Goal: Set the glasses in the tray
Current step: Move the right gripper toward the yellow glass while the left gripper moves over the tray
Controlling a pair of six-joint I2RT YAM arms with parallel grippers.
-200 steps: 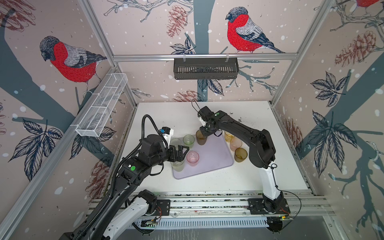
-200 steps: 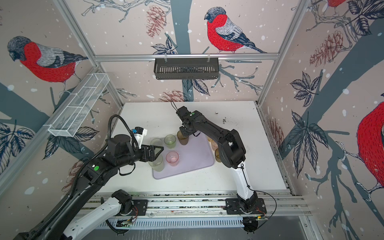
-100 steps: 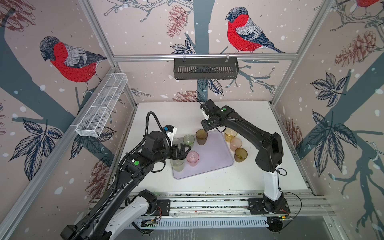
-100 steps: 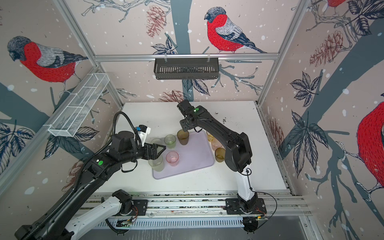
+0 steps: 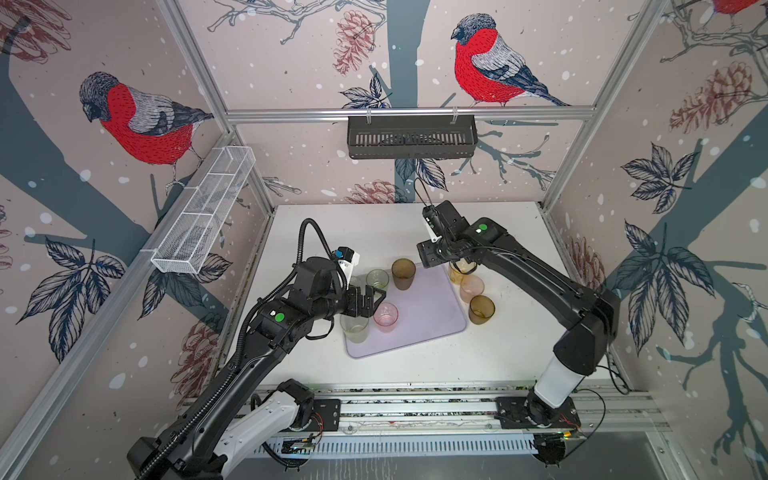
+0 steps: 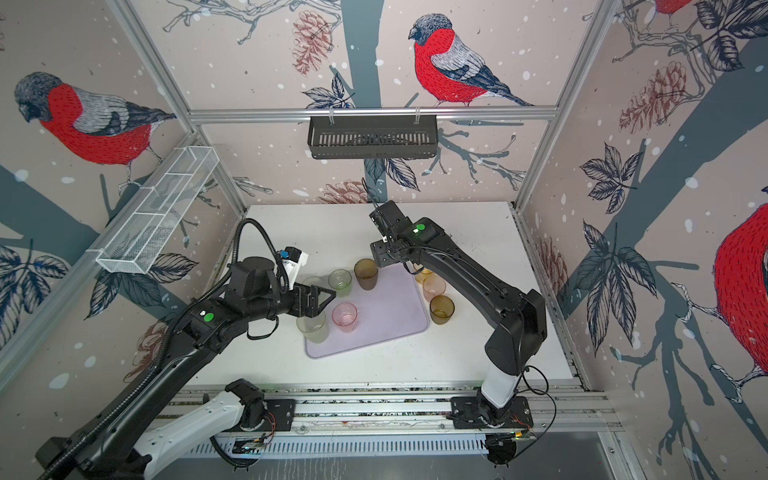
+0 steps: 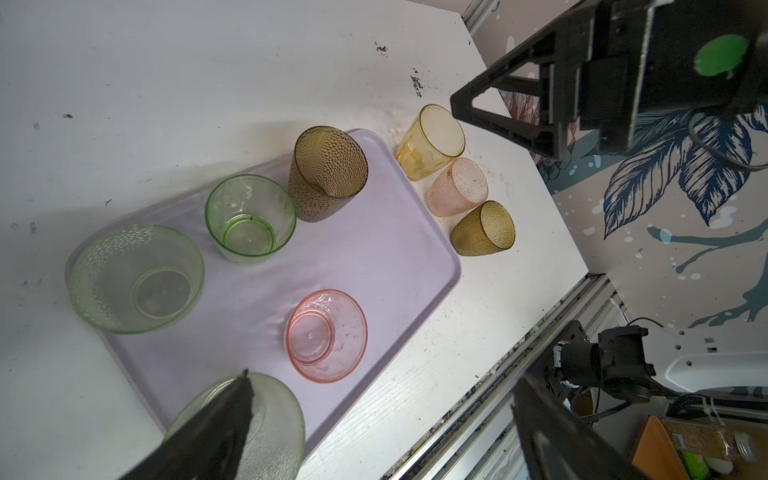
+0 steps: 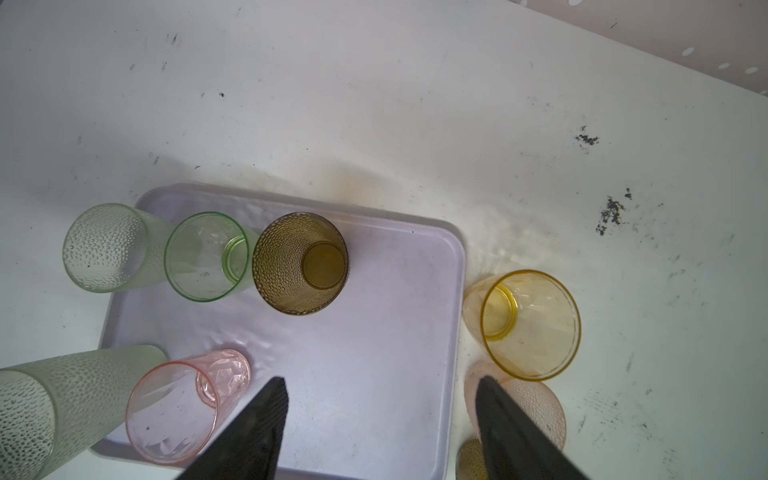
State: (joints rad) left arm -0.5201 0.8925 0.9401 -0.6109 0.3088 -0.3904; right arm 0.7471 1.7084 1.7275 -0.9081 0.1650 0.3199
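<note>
The tray point(image 5: 432, 320) lies mid-counter point(image 5: 374, 232). Five glasses stand on it: the brown glass point(image 5: 403, 273), green glass point(image 5: 377, 279) and pale glass point(image 7: 137, 278) along 12 o'clock, and the pink glass point(image 5: 386, 316) and frosted glass point(image 5: 354, 328) at 8. The yellow glass point(image 5: 459, 275), peach glass point(image 5: 471, 287) and amber glass point(image 5: 481, 309) stand on the counter just beside its 3 o'clock edge. The left gripper point(image 5: 370, 301) hovers over the tray's 9 o'clock side and the right gripper point(image 8: 381, 380) over its 1 o'clock corner, both with jaws apart and empty.

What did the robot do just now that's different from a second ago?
The right hand let go of the dark brown glass, leaving it upright at the far edge of the tray, then lifted away toward the loose glasses beside it. The left hand, open, barely moved; no other glass shifted.
</note>
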